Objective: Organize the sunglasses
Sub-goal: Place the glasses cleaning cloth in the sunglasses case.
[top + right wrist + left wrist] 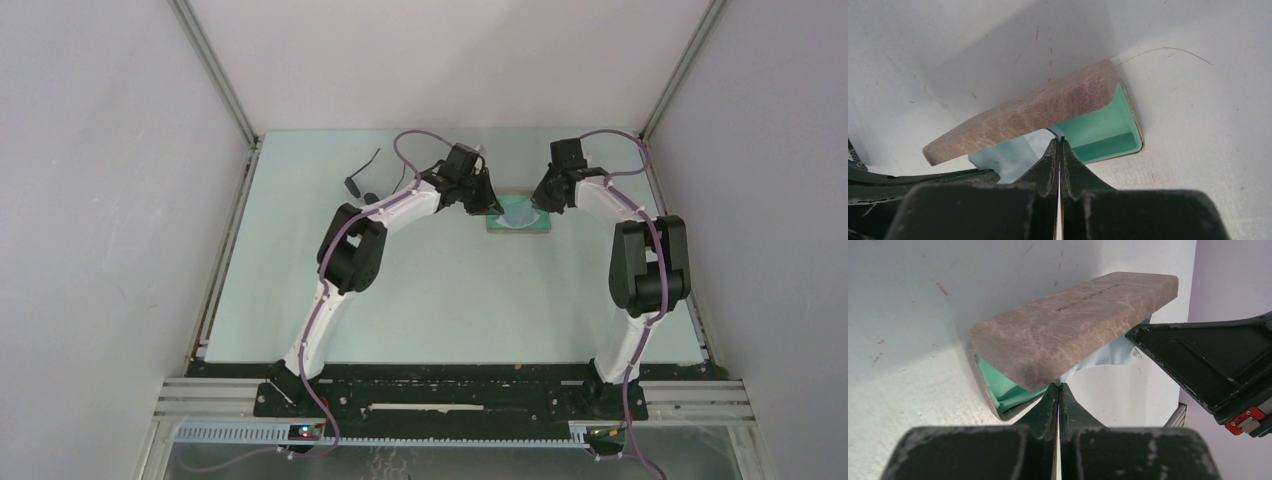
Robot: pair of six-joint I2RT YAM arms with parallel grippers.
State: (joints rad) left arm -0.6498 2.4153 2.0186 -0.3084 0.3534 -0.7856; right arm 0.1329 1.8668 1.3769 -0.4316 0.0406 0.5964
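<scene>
The sunglasses (354, 183) lie on the table at the back left, left of my left arm, with one slim arm sticking out; neither wrist view shows them. The grey case (520, 222) sits at the back centre, its lid (1073, 325) half raised over the green lining (1103, 130). A light blue cloth (1110, 354) bulges out of it. My left gripper (1058, 386) is shut, its tips at the case's left end against the cloth's edge. My right gripper (1060, 140) is shut at the case's right end, tips touching the cloth (1008, 155). I cannot tell whether either pinches the cloth.
The pale table (450, 300) is boxed in by white walls at the left, back and right. The two grippers face each other closely across the case, and the right one's black body (1208, 365) fills the right of the left wrist view.
</scene>
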